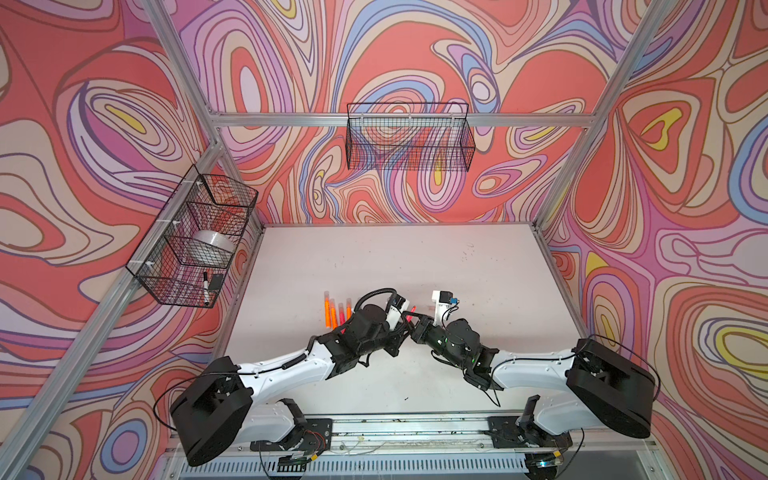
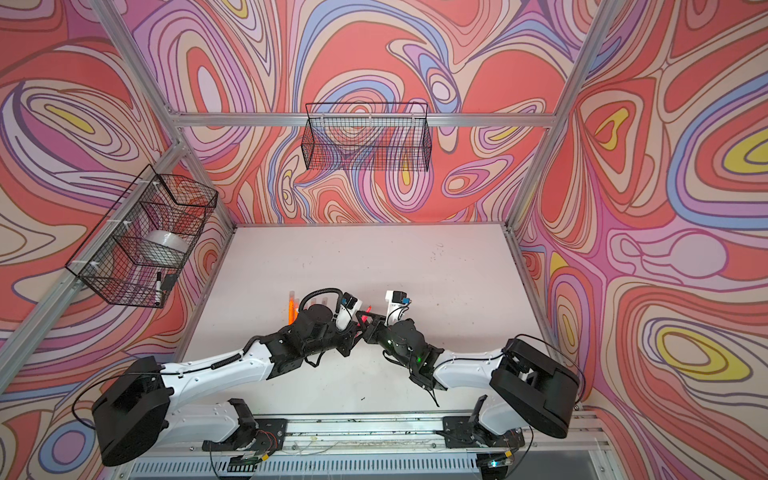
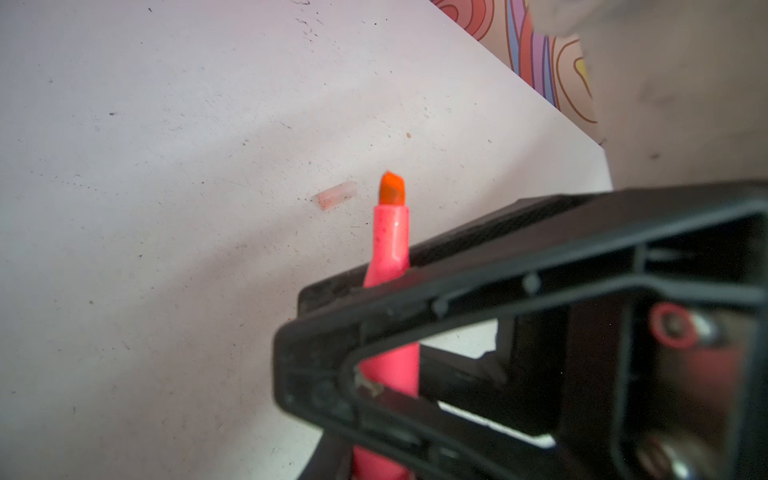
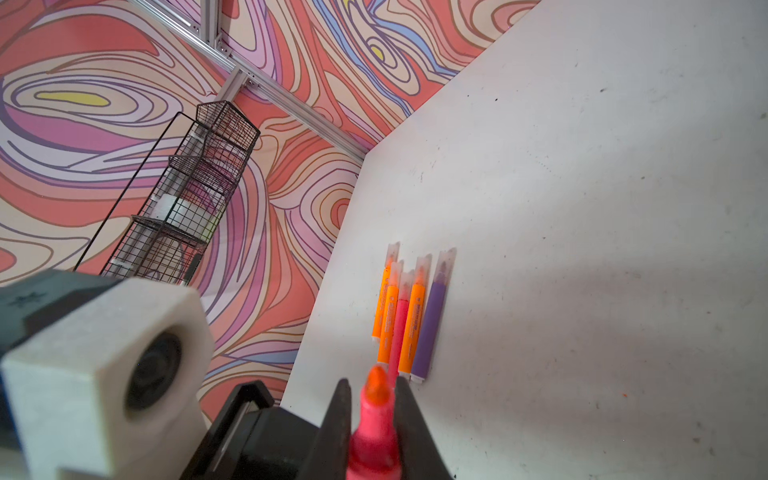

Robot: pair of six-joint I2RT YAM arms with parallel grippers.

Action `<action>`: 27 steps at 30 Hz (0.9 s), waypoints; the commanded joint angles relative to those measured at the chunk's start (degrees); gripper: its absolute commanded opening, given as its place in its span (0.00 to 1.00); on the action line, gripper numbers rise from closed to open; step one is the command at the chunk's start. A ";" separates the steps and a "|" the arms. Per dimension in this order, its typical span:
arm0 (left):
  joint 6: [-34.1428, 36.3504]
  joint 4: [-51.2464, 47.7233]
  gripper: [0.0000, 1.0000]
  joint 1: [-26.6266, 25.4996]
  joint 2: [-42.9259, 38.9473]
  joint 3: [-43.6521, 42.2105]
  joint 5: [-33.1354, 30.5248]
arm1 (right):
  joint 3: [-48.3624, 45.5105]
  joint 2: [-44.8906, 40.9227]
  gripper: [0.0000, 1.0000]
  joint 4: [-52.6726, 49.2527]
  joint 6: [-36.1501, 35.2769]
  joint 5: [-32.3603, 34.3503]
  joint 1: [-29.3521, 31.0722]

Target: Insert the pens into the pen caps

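The right gripper (image 4: 372,388) pinches the pink pen (image 4: 376,432) between its two black fingers (image 4: 337,415); the pen has no cap, and its bare orange tip sticks out past the fingertips. In both top views the two arms meet nose to nose over the middle of the table (image 1: 374,257), towards its front, with the pen's tip showing red between them and leaning towards the back wall. The left gripper (image 1: 402,326) has its jaws on either side of the pen; whether they bear on the pen I cannot tell, since black parts crowd the shaft in the left wrist view.

A loose cap (image 3: 335,195), pale and clear, lies on its side on the bare table, apart from the pen's tip.

The row of five pens (image 4: 409,316) lies flat on the left part of the table, side by side with small gaps between them: two orange, one pink, one orange, one purple; each wears a clear cap, and all caps point towards the back wall. In both top views the left arm hides part of the row.

A wire basket (image 1: 195,232) hangs on the left wall; it holds a roll of tape (image 1: 212,243) and a black marker (image 1: 205,286).
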 commanded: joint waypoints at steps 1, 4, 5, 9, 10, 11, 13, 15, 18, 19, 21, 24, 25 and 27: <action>-0.30 3.70 0.11 -0.37 -0.66 -0.05 -0.04 | 1.26 1.32 0.00 -0.81 -0.14 -1.63 1.39; -0.49 3.57 0.00 -0.38 -1.02 -0.16 -1.23 | 1.12 1.17 0.12 -0.84 -0.32 -1.20 1.36; -0.62 3.53 0.00 -0.38 -1.12 -0.39 -1.73 | 0.93 0.86 0.20 -0.87 -0.46 -0.96 1.43; -1.58 2.80 0.00 -0.34 -1.26 -0.95 -4.84 | 0.61 -1.40 0.48 -3.18 -1.84 0.06 1.36; -2.08 1.83 0.00 -0.29 -1.22 -0.77 -6.30 | 0.56 -2.39 0.52 -4.62 -2.29 0.60 1.40; -2.90 0.42 0.00 -0.05 -1.46 -0.77 -8.16 | 0.41 -3.77 0.57 -6.41 -2.81 1.48 1.35; -4.68 -1.71 0.00 0.58 -2.39 -1.62 -11.36 | 0.17 -6.80 0.64 -10.97 -3.35 3.75 1.35; -6.43 -3.42 0.00 1.72 -4.57 -3.41 -13.98 | 0.25 -10.31 0.69 -18.08 -3.91 6.97 1.27; -9.31 -8.51 0.00 5.31 -10.17 -7.49 -15.74 | 2.39 -14.40 0.74 -31.58 -4.27 12.66 1.15; -10.18 -11.65 0.00 6.40 -12.65 -7.95 -16.43 | 2.95 -15.31 0.75 -35.11 -4.35 13.92 0.99; -11.29 -18.55 0.00 7.24 -17.38 -7.34 -18.12 | 3.24 -16.14 0.78 -39.70 -4.55 15.73 0.50; -10.73 -28.48 0.00 7.19 -22.77 -3.09 -18.61 | 2.62 -15.49 0.80 -41.99 -4.53 13.69 -2.75; -10.84 -32.37 0.00 7.22 -23.99 -1.65 -19.15 | 2.51 -14.66 0.81 -41.85 -4.53 11.27 -5.07; -11.06 -38.20 0.00 7.18 -25.67 0.74 -19.63 | 2.45 -12.20 0.80 -40.90 -4.70 6.38 -9.79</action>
